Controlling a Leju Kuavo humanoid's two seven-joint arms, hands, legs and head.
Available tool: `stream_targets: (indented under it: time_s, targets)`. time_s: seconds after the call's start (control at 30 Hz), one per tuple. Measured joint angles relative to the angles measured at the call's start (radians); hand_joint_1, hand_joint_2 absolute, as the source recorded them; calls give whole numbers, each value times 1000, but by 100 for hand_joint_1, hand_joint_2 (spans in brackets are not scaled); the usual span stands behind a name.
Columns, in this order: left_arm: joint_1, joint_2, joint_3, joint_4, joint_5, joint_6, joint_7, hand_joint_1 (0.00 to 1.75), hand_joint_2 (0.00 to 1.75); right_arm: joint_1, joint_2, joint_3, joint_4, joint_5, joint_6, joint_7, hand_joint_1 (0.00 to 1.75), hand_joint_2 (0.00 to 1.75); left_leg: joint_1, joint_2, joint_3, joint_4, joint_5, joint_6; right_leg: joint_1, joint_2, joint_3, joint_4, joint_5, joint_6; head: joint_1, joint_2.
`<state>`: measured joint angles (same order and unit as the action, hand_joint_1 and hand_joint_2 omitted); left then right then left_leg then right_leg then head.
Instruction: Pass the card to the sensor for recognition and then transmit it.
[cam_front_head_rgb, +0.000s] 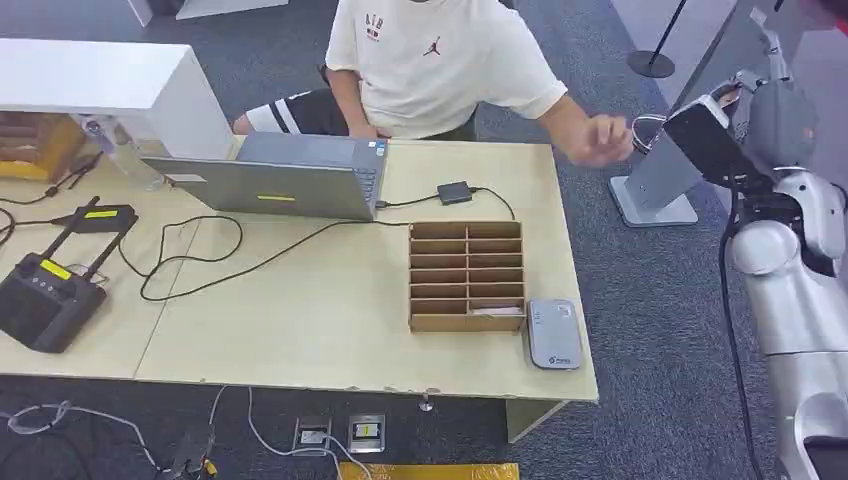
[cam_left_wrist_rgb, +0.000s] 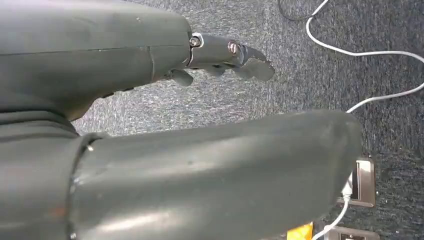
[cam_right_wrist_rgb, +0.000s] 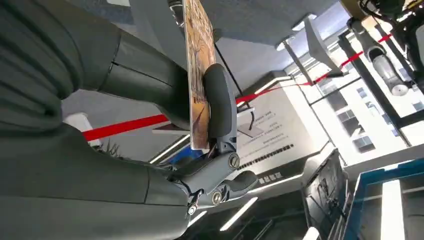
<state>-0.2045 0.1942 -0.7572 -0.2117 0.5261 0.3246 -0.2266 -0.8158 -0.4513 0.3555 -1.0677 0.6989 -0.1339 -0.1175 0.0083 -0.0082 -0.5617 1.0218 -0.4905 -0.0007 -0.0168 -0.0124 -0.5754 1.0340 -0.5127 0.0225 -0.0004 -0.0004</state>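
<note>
Card (cam_right_wrist_rgb: 199, 75) with a brown and yellow picture on it sits in the robot's right hand (cam_right_wrist_rgb: 200, 130), seen nearly edge-on in the right wrist view. Its long side runs across the tip of the thick grey thumb (cam_right_wrist_rgb: 219, 107), and its free end sticks out past the fingers. The thumb presses one face of the card and the darker fingers (cam_right_wrist_rgb: 145, 80) press the other face, so the right hand is clamped on the card.

In the head view, the silver right arm (cam_front_head_rgb: 800, 290) is bent up high, off to the right of the pale wooden desk (cam_front_head_rgb: 300, 320). The arm is over the dark grey carpet (cam_front_head_rgb: 650, 330), near a grey slanted stand (cam_front_head_rgb: 655, 185).

A person's hand (cam_front_head_rgb: 600, 140) reaches out past the desk corner toward that arm. On the desk lie a small grey flat sensor box (cam_front_head_rgb: 554, 333), just beside a brown cardboard tray with slots (cam_front_head_rgb: 466, 275), and a grey laptop (cam_front_head_rgb: 290, 180).

The left hand (cam_left_wrist_rgb: 200, 125) hangs over the carpet. Its fingers are apart and it holds nothing.
</note>
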Motion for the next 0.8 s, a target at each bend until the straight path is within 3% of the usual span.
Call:
stream_targets:
  time_s: [0.33, 0.8]
  targets:
    - [3, 0, 0, 0, -3, -18, 13, 0, 0, 129, -19, 0, -43, -22, 115, 65, 175, 175, 0, 0, 0, 0, 0, 0, 0, 0, 0, -1, 0, 0, 0, 0]
    - [-15, 10, -28, -1, -59, -50, 66, 0, 0, 460, -28, 39, -171, -47, 110, 198, 175, 175, 1, 0, 0, 0, -1, -1, 1, 1, 0, 0, 0, 0, 0, 0]
